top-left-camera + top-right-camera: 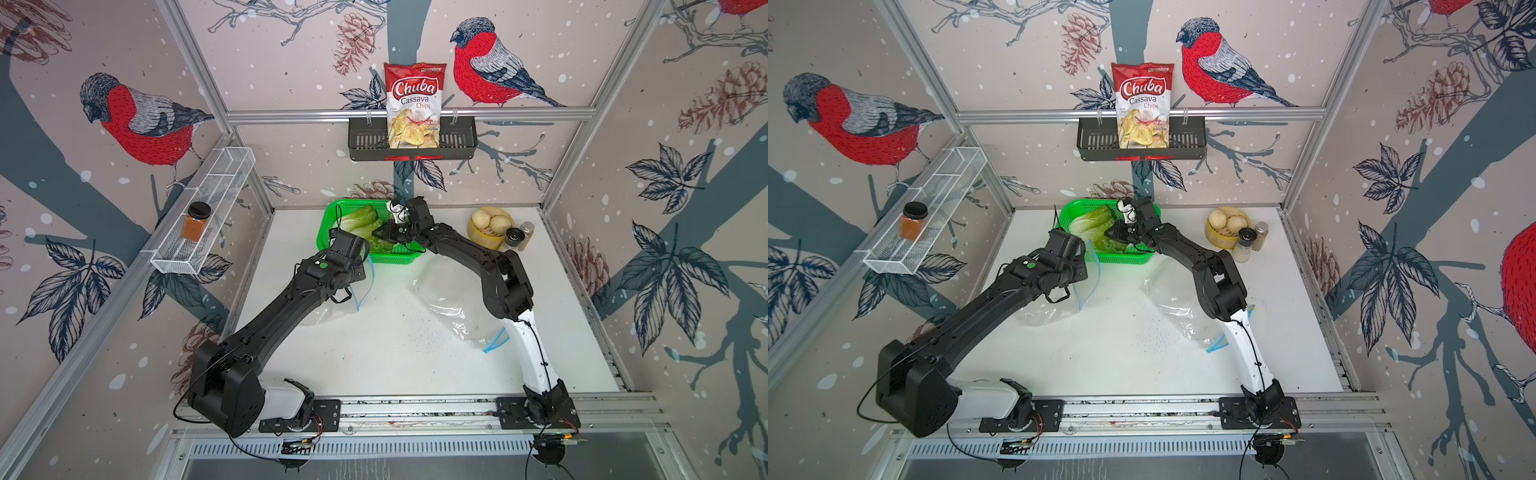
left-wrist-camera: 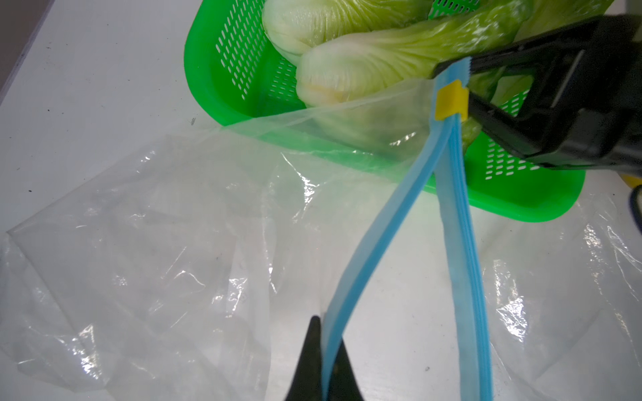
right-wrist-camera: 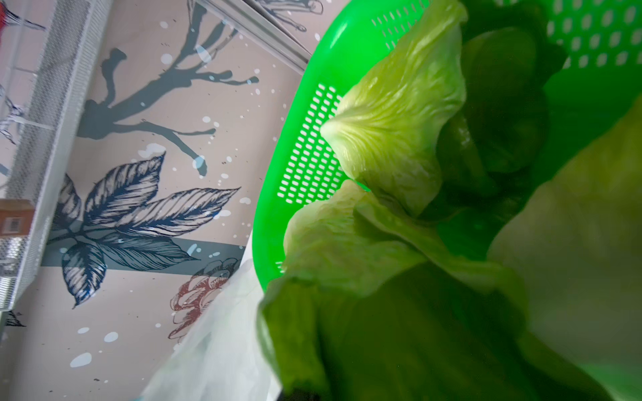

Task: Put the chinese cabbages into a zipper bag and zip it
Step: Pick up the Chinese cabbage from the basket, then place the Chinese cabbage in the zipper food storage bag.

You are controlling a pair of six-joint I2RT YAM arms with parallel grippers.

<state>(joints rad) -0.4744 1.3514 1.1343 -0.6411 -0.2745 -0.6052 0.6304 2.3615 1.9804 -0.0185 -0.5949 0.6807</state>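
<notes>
My left gripper [image 2: 330,333] pinches the blue rim of the zipper bag [image 2: 156,225], mouth open. My right gripper [image 1: 384,236] clamps one of the chinese cabbages [image 2: 364,69]; all lie in the green basket [image 2: 208,90], none bagged yet.

walls [image 1: 270,75]: bird-and-pinecone wallpaper | frame [image 1: 519,112]: aluminium rails | tabletop [image 1: 395,357]: white | side wall: white wire shelf [image 1: 216,187] | back wall: black rack [image 1: 365,143]

On the white table [image 1: 395,365], a green basket [image 1: 390,258] is set at the far edge. A yellow steamer [image 1: 480,241] and two shakers [image 1: 515,239] are placed near the far right corner. A clear zipper bag [image 1: 453,307] is spread toward the right edge, and a second zipper bag [image 1: 318,318] toward the left.
</notes>
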